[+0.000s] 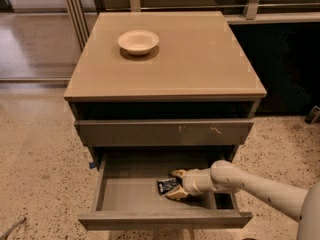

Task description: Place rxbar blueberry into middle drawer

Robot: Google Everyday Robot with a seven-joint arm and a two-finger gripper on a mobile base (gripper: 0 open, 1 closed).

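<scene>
The rxbar blueberry (167, 185), a small dark bar with pale lettering, is inside the open middle drawer (125, 196), just above its grey floor, right of centre. My gripper (175, 184) reaches in from the right on its cream arm. Its fingertips (178, 173) sit on either side of the bar's right end and are open. The drawer is pulled out fully.
A cream round bowl (138, 41) stands at the back left of the cabinet top (200, 59). The drawer front above (165, 132), with small pale scratches, is shut. Speckled floor surrounds the cabinet. A dark cabinet stands at the right.
</scene>
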